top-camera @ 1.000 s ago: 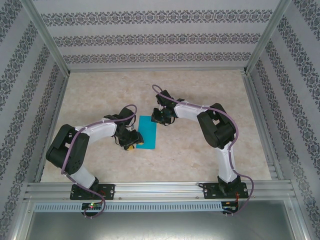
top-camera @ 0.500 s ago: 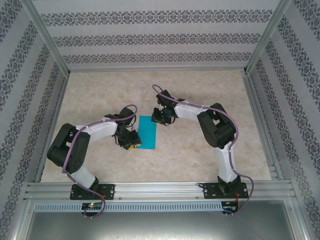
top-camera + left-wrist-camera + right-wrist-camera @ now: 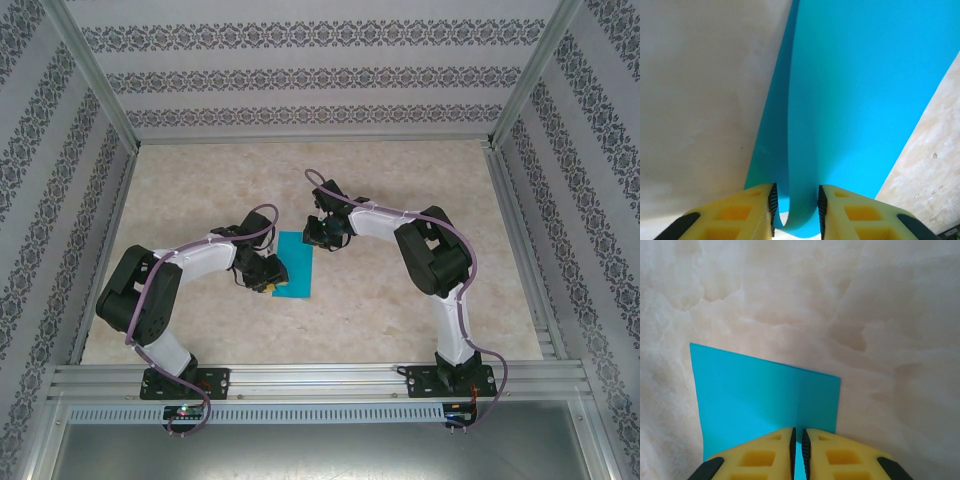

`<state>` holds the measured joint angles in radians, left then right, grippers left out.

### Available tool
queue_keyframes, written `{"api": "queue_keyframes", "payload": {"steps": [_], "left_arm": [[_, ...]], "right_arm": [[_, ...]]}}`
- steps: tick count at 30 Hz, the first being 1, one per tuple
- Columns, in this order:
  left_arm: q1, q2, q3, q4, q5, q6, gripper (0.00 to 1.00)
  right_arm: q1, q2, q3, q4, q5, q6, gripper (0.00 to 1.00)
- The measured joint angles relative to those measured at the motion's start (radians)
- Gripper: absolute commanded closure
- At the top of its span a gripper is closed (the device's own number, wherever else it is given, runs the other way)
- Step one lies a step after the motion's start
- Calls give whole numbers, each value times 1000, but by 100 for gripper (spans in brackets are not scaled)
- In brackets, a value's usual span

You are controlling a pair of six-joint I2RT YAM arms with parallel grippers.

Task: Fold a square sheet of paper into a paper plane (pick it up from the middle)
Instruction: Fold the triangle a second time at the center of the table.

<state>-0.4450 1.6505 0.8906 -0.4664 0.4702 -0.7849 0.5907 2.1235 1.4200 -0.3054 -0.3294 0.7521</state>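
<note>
Near side: left gripper [image 3: 267, 276] at the near left edge of the paper [image 3: 296, 264], lying on the table [image 3: 400, 180] between the arms. From left wrist: jaws narrow, pinched on a rolled-over loop of paper [image 3: 850, 90], touching both pads [image 3: 772, 205]. Looks like a fold half laid: upper layer lifted off the lower along one side, crease not yet pressed.

Farther out: right gripper [image 3: 322, 238] at the far right edge. From right wrist: gripper [image 3: 798, 440] all but closed, thin sliver of paper [image 3: 755, 395] showing beneath, between the jaws. Faint line ahead of them, likely a crease.

Handling, judged: very light, limp, little stiffness apart from the creases. Easily crumpled or torn by a hard tug; probably slippery on the smooth table. Best taken at an edge or along a crease, lightly, with both grips moved together to avoid stretching or tearing.
</note>
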Motion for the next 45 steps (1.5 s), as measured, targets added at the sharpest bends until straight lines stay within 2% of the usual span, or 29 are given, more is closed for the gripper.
{"api": "queue_keyframes", "payload": {"steps": [16,23,25,32,37,45], "left_arm": [[15,0,-13,168,27,118,63],[15,-4,-75,179,31,122,72],[15,-9,-84,183,32,121,77],[15,-10,-92,192,29,119,82],[15,-10,-92,192,26,118,82],[15,-12,-98,201,27,104,80]], "right_arm": [[0,0,0,0,-2,0,84],[0,-6,-18,39,-23,-8,84],[0,-20,-44,70,-37,-19,84],[1,-128,-180,148,-130,-35,86],[19,-220,-301,211,-151,-23,92],[116,-222,-396,257,-166,4,97]]}}
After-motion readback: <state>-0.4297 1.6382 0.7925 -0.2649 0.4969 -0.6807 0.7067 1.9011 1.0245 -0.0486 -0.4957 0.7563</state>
